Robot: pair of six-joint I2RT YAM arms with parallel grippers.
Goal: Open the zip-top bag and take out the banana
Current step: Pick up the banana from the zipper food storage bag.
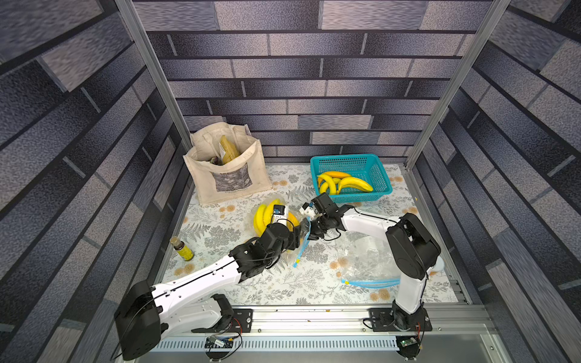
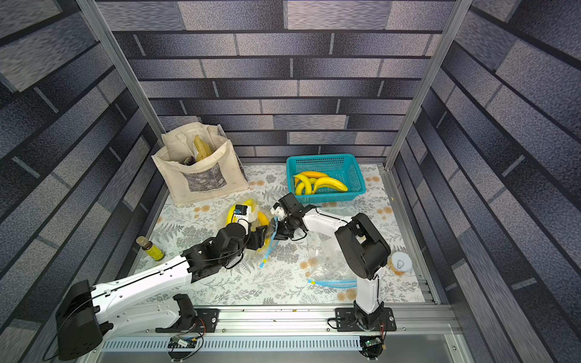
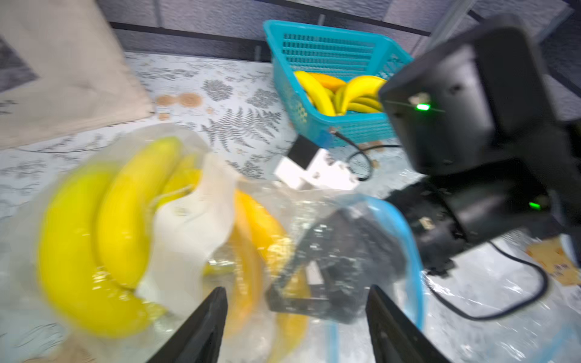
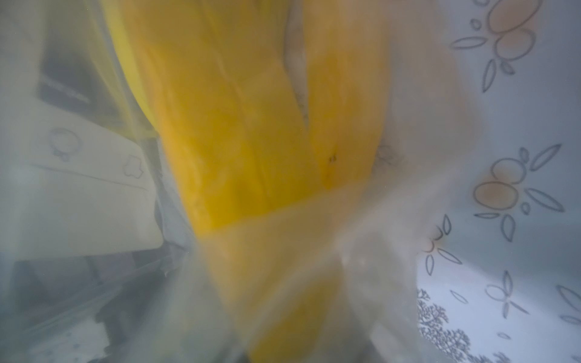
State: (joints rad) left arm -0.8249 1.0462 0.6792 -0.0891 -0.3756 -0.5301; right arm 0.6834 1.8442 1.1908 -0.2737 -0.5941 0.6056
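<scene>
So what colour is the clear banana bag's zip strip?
Light blue zip strip, best in the left wrist view.

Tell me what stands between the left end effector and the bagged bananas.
The clear zip-top bag: its film wraps the bananas ahead of the open left end effector. Whether its mouth gives a way in is unclear.

Zip-top bags (image 1: 262,220) (image 1: 364,257) 2, basket (image 1: 342,158) 1, tote (image 1: 226,176) 1, bottle (image 1: 182,250) 1, can (image 2: 400,263) 1.
</scene>
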